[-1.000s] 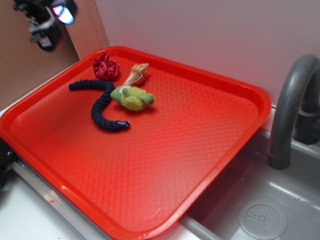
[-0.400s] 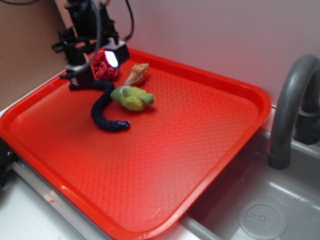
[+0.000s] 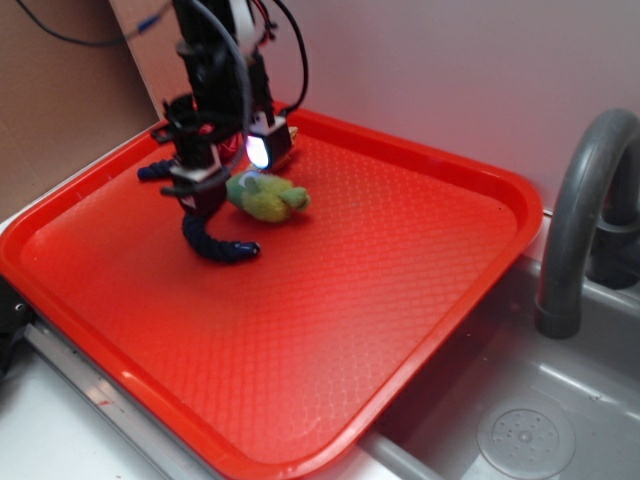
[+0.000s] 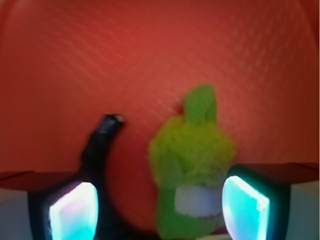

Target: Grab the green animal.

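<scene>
While your red tray [image 3: 420, 260] sat on the counter beside a grey sink [image 3: 560, 420], your end effector [image 4: 159, 207] stood open astride the green animal [image 4: 192, 170], rope [image 4: 100, 145] at its nine o'clock.

A plain white wall [image 3: 450, 70] stands behind the scene, and a brown cardboard panel [image 3: 60, 110] covers the left side. At the right there is a grey sink [image 3: 560, 420] with a round drain [image 3: 525, 437] and a curved grey faucet [image 3: 580, 200] above it. The table [image 3: 40, 430] at the lower left is pale grey, and the light is soft and even.
</scene>
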Controlling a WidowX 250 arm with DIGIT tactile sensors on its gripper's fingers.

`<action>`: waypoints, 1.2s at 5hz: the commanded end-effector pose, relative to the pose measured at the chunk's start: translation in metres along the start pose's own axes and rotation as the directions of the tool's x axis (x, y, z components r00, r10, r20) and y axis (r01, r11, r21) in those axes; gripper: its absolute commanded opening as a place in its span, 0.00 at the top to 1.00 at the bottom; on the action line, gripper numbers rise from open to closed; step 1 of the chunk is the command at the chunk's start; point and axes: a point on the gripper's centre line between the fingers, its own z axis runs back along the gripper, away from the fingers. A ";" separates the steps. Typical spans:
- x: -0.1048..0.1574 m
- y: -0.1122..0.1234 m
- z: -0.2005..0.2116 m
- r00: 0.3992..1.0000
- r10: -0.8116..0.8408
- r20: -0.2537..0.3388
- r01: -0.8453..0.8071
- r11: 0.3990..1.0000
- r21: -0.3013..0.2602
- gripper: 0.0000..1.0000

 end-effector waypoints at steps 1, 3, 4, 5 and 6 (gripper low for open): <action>0.008 0.008 -0.016 0.994 0.106 -0.041 -0.104 0.993 0.057 0.00; 0.020 -0.013 -0.015 0.984 0.154 -0.084 -0.147 0.985 0.087 1.00; 0.015 -0.037 0.031 0.909 0.401 -0.112 -0.385 0.912 0.141 1.00; -0.003 -0.068 0.076 0.788 0.606 -0.107 -0.604 0.795 0.054 1.00; -0.020 -0.085 0.102 0.614 0.779 -0.124 -0.783 0.621 0.028 1.00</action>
